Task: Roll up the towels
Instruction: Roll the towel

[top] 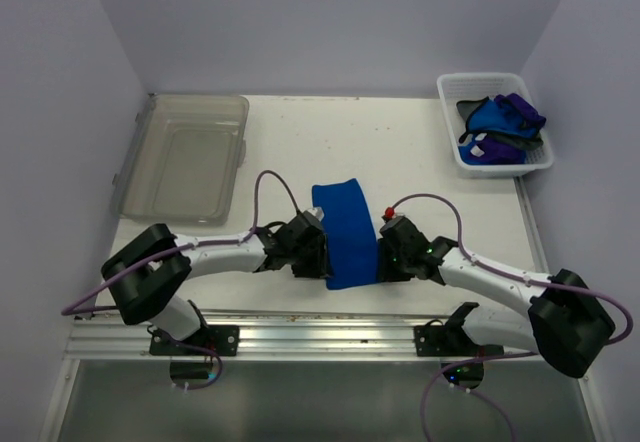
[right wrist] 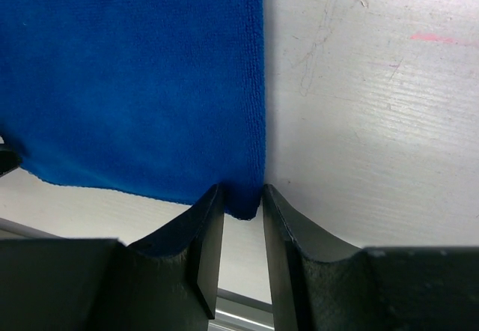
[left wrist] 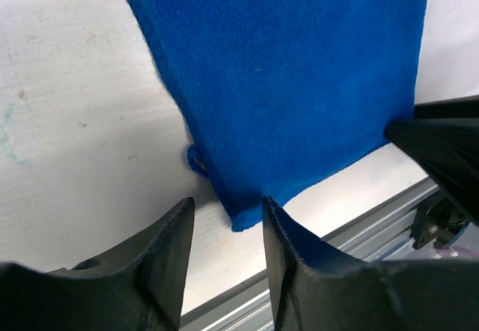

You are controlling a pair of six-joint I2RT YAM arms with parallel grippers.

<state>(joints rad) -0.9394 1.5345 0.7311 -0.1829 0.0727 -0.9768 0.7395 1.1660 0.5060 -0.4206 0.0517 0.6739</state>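
Observation:
One royal blue towel (top: 345, 227) lies flat in the middle of the white table, its short near edge by the table's front. My left gripper (top: 318, 262) hovers at the towel's near left corner. In the left wrist view that gripper (left wrist: 228, 210) is open, and the corner (left wrist: 243, 222) lies just ahead of the gap, untouched. My right gripper (top: 381, 262) is at the near right corner. Its jaws (right wrist: 241, 195) stand narrow but open, astride the corner (right wrist: 243, 205) of the towel (right wrist: 135, 76).
A white basket (top: 500, 169) at the back right holds more blue towels (top: 498, 117) and a purple one (top: 485, 150). A clear plastic bin (top: 185, 157) stands at the back left. An aluminium rail (top: 320, 332) runs along the table's near edge.

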